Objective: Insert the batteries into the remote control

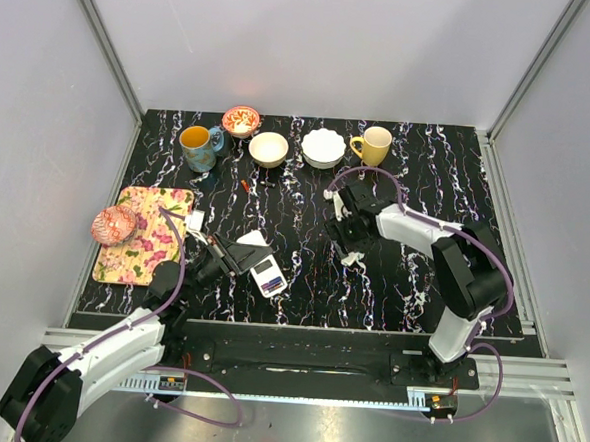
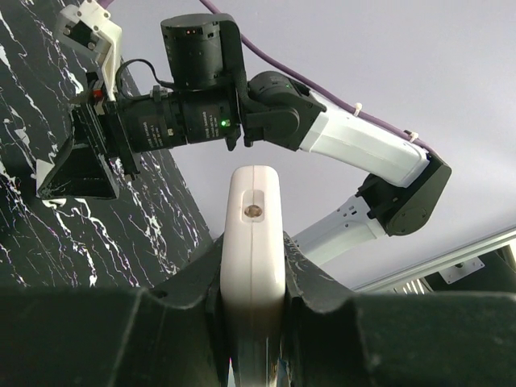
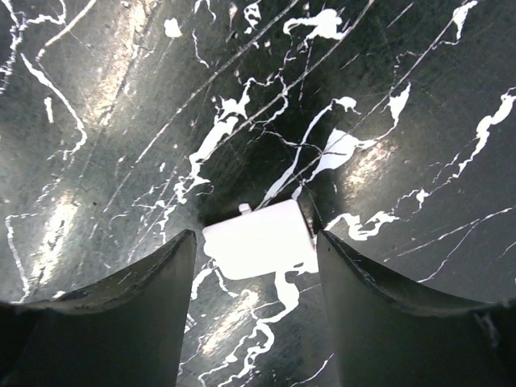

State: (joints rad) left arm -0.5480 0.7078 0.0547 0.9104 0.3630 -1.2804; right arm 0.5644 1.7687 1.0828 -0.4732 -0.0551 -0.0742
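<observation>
The left claw (image 2: 251,310) clamps the small flat white-backed remote control (image 2: 251,242) on its edge, just right of the flowered rectangular tray (image 1: 144,234). Farther right of the tray, the right claw (image 3: 256,235) stands parted astride a small white plastic piece (image 3: 258,250) on the black marbled desk (image 1: 448,170). The remote is best held steady, with its compartment reachable. No lettering is legible.

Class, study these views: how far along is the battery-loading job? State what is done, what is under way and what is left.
Done: the left gripper is shut on the remote control, held edge-on between its fingers. In hand: the right gripper brackets a small white piece; whether it grips it is unclear. Left: no battery can be made out going into the remote, so the loading itself looks not yet done.
</observation>
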